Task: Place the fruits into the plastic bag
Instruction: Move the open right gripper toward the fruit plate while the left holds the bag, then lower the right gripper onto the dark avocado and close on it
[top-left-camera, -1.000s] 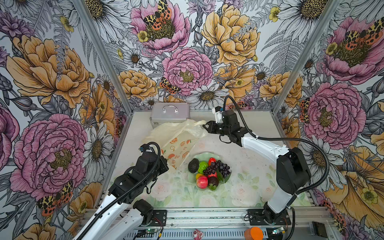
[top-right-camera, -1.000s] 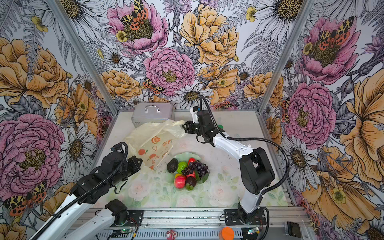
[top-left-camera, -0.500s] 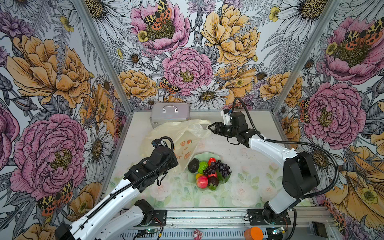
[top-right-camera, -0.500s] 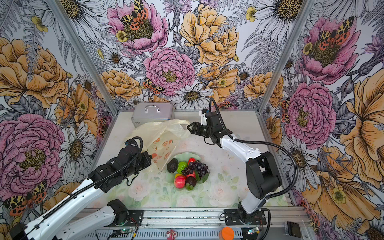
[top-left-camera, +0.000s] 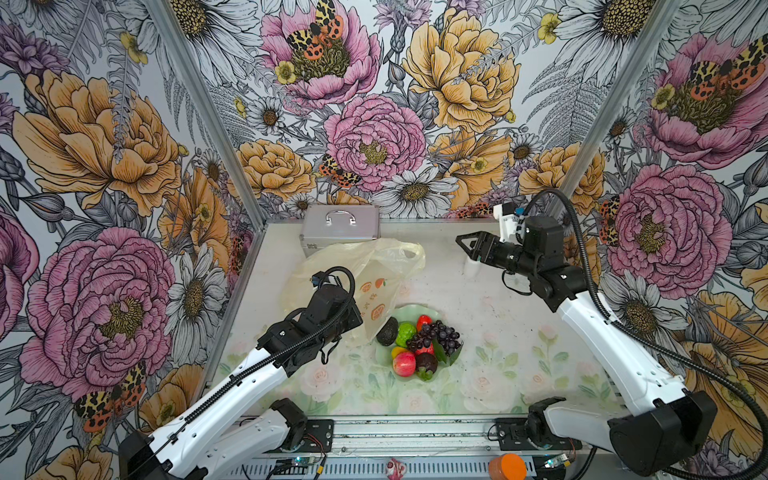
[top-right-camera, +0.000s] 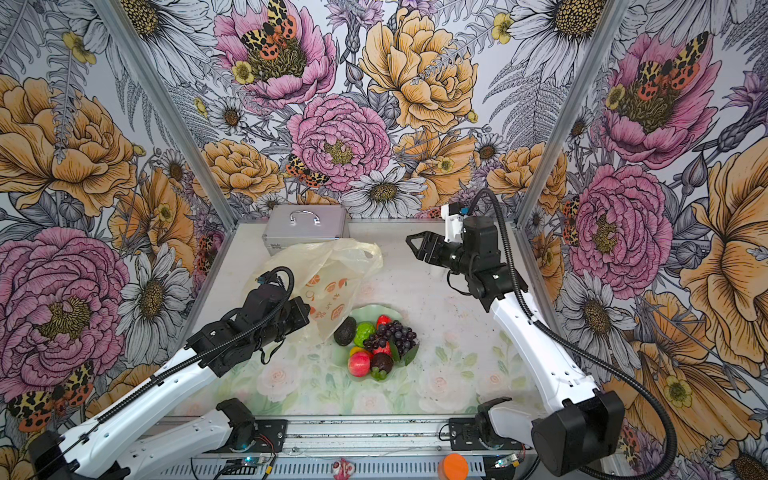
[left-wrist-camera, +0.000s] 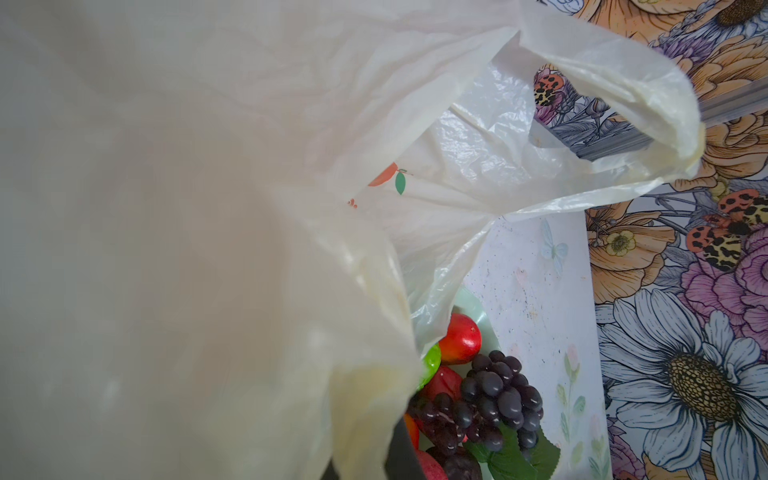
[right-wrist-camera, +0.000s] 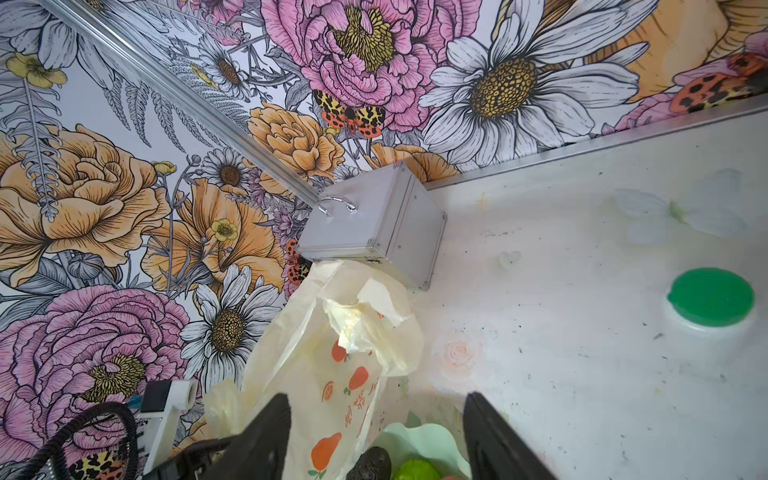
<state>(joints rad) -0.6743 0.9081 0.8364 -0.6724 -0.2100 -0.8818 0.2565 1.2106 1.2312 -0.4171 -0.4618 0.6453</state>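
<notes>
Plastic bag (top-left-camera: 365, 266) sits left of centre, in front of metal case (top-left-camera: 338, 226), near edge just beside dish (top-left-camera: 411, 311). My left gripper (top-left-camera: 356, 322) clamped tight, film draped over it (looks pinched on bag's rim). Film thin, limp, slippery; best taken by rim or handle loop (left-wrist-camera: 623, 104). Fruits (top-left-camera: 419, 343) piled in dish — light, glossy, roll-prone. My right gripper (top-left-camera: 466, 248) spread wide, empty — well apart from bag.

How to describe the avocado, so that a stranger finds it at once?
Find the pale green dish in the middle of the table. The avocado lies at its edge nearest the plastic bag. It alone is dark and egg-shaped, beside the bright green ball.
</notes>
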